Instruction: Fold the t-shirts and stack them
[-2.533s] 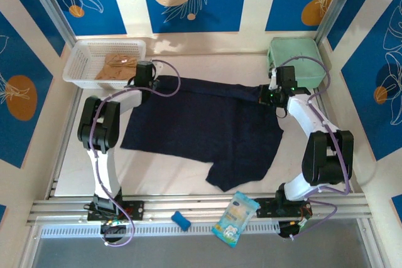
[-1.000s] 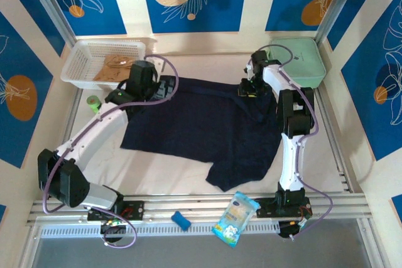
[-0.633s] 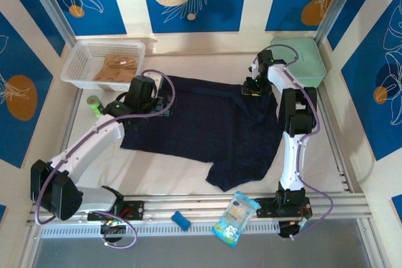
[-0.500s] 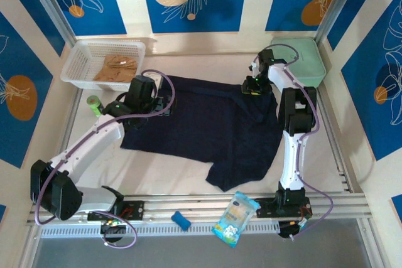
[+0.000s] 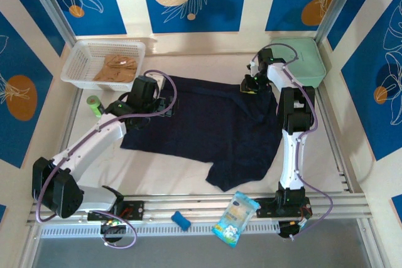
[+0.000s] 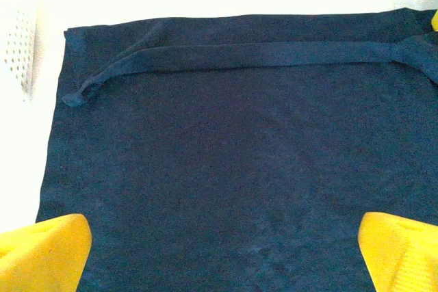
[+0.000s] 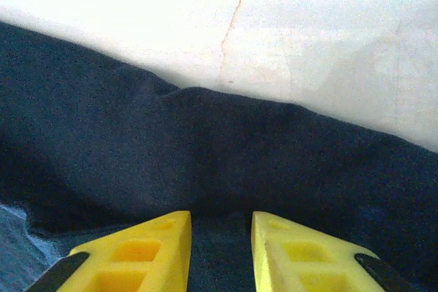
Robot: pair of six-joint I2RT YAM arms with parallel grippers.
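Note:
A large dark navy t-shirt (image 5: pixel 207 123) lies spread on the white table, its far hem folded over in a strip (image 6: pixel 260 52). A tan t-shirt (image 5: pixel 116 67) lies in the white basket (image 5: pixel 74 61) at the back left. My left gripper (image 5: pixel 166 101) hovers over the navy shirt's far left part, open wide, with its yellow fingertips (image 6: pixel 41 254) at the lower corners of the wrist view. My right gripper (image 5: pixel 249 86) is at the shirt's far right edge. Its jaws (image 7: pixel 220 237) stand narrowly apart, open, with navy cloth (image 7: pixel 239 141) bunched between and ahead of them.
A mint-green case (image 5: pixel 301 58) sits at the back right, close behind the right gripper. A small green object (image 5: pixel 94 103) stands left of the shirt. A blue object (image 5: pixel 181 220) and a snack packet (image 5: pixel 235 218) lie on the near rail. Bare table (image 7: pixel 308 32) lies beyond the shirt edge.
The right gripper's jaws have widened at the shirt's far right edge. The left gripper has shifted slightly right over the shirt and has opened wider.

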